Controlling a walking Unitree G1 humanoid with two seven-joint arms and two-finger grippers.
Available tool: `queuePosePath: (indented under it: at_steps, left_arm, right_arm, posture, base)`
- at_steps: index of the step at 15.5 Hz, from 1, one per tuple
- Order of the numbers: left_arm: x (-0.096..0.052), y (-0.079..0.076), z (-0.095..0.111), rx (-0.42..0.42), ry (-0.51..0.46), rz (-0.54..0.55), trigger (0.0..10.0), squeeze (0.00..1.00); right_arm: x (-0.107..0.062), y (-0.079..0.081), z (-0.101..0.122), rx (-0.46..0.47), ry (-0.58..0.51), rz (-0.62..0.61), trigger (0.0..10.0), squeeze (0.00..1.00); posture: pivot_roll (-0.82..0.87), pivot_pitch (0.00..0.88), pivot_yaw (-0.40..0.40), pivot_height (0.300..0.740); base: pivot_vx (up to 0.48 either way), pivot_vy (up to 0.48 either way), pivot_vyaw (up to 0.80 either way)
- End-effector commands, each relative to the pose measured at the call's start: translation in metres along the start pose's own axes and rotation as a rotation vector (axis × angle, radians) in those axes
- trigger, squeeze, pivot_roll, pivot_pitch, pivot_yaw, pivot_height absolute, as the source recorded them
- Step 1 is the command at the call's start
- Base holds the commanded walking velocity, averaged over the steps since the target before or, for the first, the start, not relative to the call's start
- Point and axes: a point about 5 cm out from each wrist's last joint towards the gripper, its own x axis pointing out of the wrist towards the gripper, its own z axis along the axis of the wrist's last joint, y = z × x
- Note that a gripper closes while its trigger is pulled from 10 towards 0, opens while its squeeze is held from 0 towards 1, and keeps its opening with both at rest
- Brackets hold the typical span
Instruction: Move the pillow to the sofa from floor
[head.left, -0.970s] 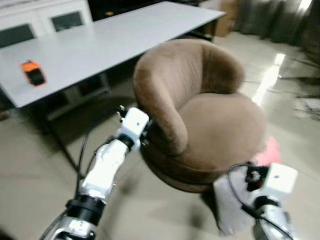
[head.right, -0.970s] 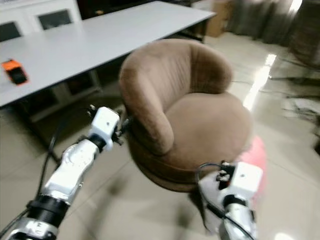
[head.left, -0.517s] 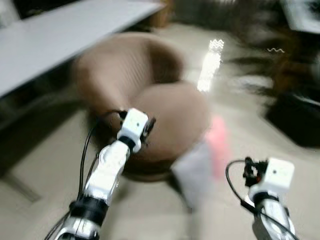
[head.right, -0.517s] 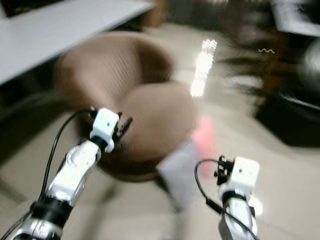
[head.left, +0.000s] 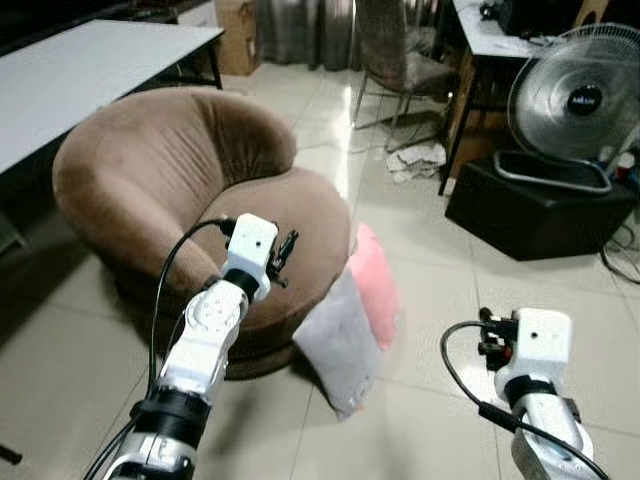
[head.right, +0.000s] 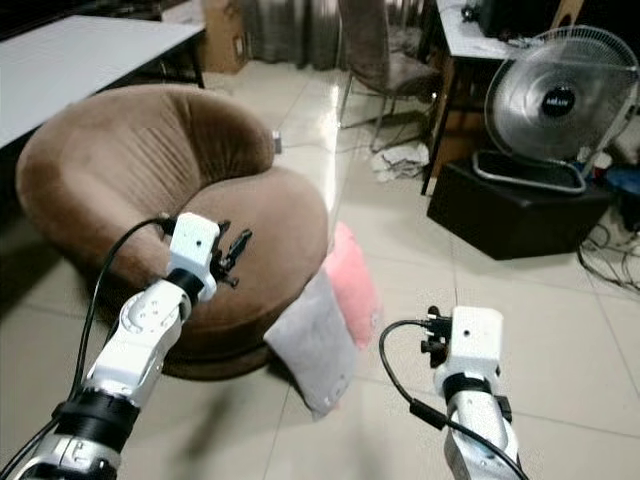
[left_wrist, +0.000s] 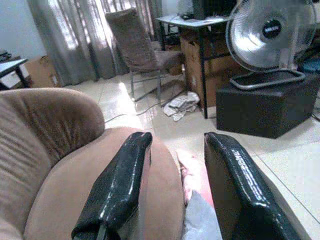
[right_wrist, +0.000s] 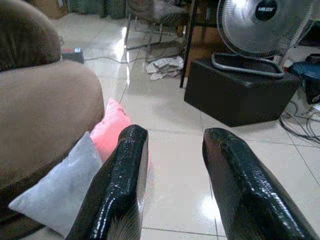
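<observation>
The head views take in the whole scene: a round brown sofa (head.left: 190, 200), a white table (head.left: 80, 70) behind it on the left, and a fan (head.left: 578, 100) on a black box (head.left: 540, 210) to the right. Two pillows stand on the tiled floor (head.left: 450, 290), leaning against the sofa's front edge: a grey pillow (head.left: 338, 340) nearer the robot and a pink pillow (head.left: 374, 285) just behind it, the two touching.

The left wrist view adds a chair (left_wrist: 142, 47) and curtains (left_wrist: 85, 35). There the left gripper (left_wrist: 175, 185) has its fingers spread and empty, raised over the sofa seat, with the pillows beyond and below the fingertips.

In the right wrist view the right gripper (right_wrist: 172, 185) is likewise spread and empty, above bare floor, with both pillows apart from it, toward the sofa
</observation>
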Motion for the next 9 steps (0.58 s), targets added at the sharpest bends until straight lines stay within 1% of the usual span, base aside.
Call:
queuePosePath:
  at_steps: [1,8,9]
  left_arm:
    - [-0.0014,0.0059,-0.0002,0.002,0.005,0.004,10.0,0.0]
    - [-0.0028,0.0047,-0.0032,0.011,0.02,-0.011,10.0,0.0]
    - [-0.0028,0.0046,-0.0035,0.013,0.021,-0.013,10.0,0.0]
  right_arm:
    - [0.0025,0.0089,0.0051,0.0,-0.015,0.032,10.0,0.0]
    - [0.0032,0.0076,0.0046,-0.019,-0.015,0.039,10.0,0.0]
    - [0.0039,0.0069,0.0039,-0.035,-0.009,0.035,10.0,0.0]
  posture:
    - [-0.06,0.0,0.01,0.74]
    - [-0.06,0.008,0.01,0.74]
    - [-0.06,0.008,0.01,0.74]
  base:
    - [0.465,0.0,0.0]
    - [0.465,0.0,0.0]
    - [0.465,0.0,0.0]
